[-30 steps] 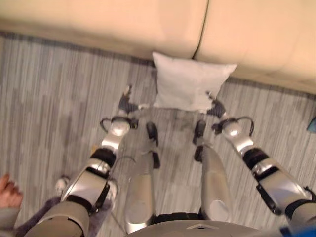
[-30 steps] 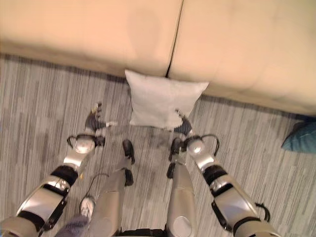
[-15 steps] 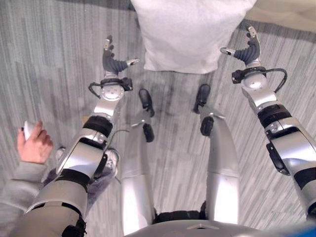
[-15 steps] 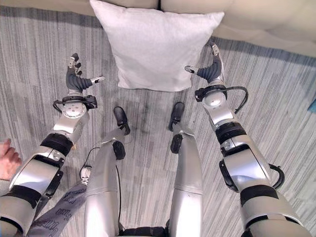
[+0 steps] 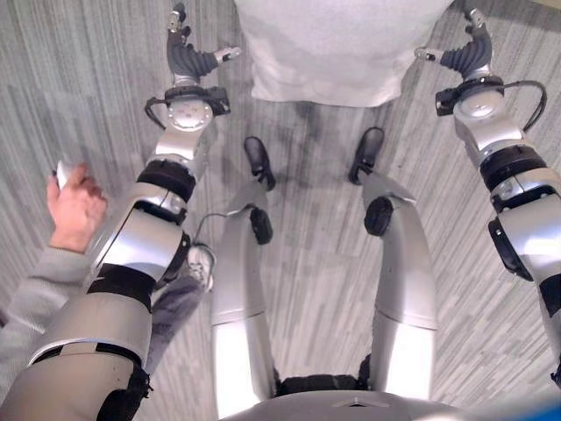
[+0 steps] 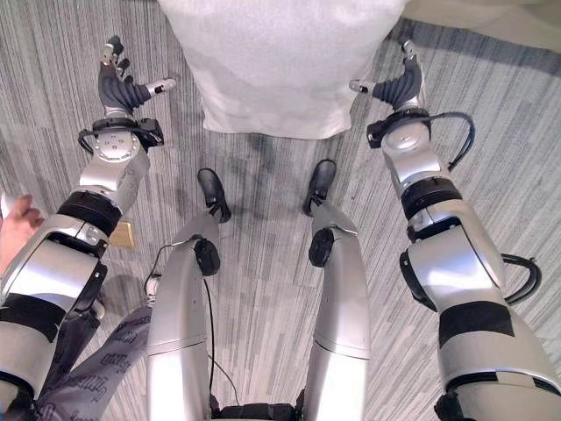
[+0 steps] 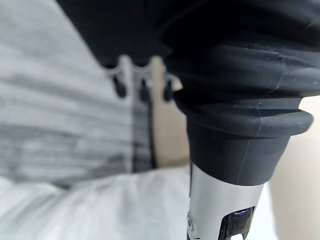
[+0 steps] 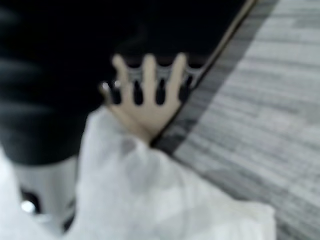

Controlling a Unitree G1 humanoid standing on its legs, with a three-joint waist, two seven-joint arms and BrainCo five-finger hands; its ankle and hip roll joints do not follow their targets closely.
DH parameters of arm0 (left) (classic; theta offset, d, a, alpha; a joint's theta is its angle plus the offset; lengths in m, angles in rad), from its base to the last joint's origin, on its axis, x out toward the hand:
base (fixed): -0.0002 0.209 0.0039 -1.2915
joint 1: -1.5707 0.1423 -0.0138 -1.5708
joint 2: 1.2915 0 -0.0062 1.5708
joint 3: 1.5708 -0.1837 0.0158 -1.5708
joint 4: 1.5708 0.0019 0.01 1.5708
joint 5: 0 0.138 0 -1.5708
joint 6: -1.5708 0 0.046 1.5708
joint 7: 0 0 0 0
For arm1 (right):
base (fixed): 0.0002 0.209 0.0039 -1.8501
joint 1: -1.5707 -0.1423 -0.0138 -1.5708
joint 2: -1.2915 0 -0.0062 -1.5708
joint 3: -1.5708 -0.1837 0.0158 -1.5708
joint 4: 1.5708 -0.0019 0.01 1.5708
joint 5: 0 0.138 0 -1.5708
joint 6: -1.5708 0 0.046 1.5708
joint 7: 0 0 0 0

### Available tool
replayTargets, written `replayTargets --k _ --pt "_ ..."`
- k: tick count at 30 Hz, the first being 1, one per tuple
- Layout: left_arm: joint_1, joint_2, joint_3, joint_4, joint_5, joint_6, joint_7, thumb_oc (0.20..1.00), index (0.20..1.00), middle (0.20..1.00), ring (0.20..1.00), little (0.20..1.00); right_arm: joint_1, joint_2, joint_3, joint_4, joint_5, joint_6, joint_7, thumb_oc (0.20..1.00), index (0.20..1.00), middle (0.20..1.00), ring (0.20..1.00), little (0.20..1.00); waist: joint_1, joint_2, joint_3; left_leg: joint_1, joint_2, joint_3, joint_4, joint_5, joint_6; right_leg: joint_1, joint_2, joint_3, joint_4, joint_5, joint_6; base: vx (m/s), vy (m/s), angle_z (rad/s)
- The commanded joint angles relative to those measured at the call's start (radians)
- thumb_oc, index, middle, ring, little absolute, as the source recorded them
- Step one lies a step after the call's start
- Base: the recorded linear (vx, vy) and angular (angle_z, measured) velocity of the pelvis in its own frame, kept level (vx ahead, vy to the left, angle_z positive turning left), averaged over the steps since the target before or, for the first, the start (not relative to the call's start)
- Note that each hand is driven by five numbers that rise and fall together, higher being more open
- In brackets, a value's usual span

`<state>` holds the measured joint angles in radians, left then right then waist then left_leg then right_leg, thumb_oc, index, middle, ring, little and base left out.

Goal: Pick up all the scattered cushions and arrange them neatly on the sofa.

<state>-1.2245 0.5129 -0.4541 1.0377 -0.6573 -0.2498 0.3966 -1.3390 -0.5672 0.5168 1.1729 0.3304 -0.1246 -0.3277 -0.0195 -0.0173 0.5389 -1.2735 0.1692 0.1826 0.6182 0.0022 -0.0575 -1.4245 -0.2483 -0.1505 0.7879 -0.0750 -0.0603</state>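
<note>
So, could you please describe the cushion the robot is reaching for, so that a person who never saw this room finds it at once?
Look at the grey striped floor in front of the robot. Between the open left hand and the open right hand lies a pale grey-white square cushion, with neither hand gripping it. It is the one soft, plain, light thing against the dark streaked floor.

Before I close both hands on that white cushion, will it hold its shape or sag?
The white cushion looks soft and plump, so it will probably sag. It seems light. With the left hand and right hand flanking it, squeezing should hold.
</note>
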Motion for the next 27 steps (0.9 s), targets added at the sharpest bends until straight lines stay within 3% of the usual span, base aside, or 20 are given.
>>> replayTargets --k 1,10,16,27 --pt "0.019 0.028 0.048 0.014 -0.042 -0.025 -0.012 1.0 1.0 1.0 1.0 1.0 -0.023 -0.007 0.046 0.03 0.038 -0.011 0.016 1.0 1.0 1.0 1.0 1.0 -0.016 0.033 -0.035 -0.045 0.022 -0.086 0.044 -0.007 -0.062 -0.022 -0.024 0.104 0.052 -0.006 0.208 0.0 0.0 0.0" --pt "-0.045 -0.002 -0.016 -0.031 -0.061 -0.046 -0.022 1.0 1.0 1.0 1.0 1.0 -0.125 0.007 0.125 0.067 0.047 0.0 0.043 1.0 1.0 1.0 1.0 1.0 0.02 0.056 -0.043 -0.141 0.004 -0.109 0.108 -0.008 -0.065 -0.125 -0.034 0.118 0.136 -0.031 0.202 0.03 -0.027 0.08" --pt "-0.056 -0.021 -0.04 -0.092 -0.055 -0.059 -0.003 1.0 1.0 1.0 1.0 1.0 -0.168 0.066 0.176 0.008 0.043 -0.004 0.034 1.0 1.0 1.0 1.0 1.0 0.031 0.06 -0.037 -0.165 0.001 -0.116 0.128 -0.007 -0.067 -0.144 -0.039 0.113 0.155 -0.039 0.201 0.01 -0.002 0.03" --pt "-0.2 -0.052 -0.102 0.117 0.016 0.02 0.034 1.0 1.0 1.0 1.0 1.0 -0.189 0.175 0.204 -0.084 0.065 -0.016 0.02 1.0 1.0 1.0 1.0 1.0 0.003 0.026 -0.035 -0.202 0.024 -0.143 0.196 -0.025 -0.066 -0.146 -0.008 0.104 0.146 -0.025 0.195 0.0 0.009 -0.07"
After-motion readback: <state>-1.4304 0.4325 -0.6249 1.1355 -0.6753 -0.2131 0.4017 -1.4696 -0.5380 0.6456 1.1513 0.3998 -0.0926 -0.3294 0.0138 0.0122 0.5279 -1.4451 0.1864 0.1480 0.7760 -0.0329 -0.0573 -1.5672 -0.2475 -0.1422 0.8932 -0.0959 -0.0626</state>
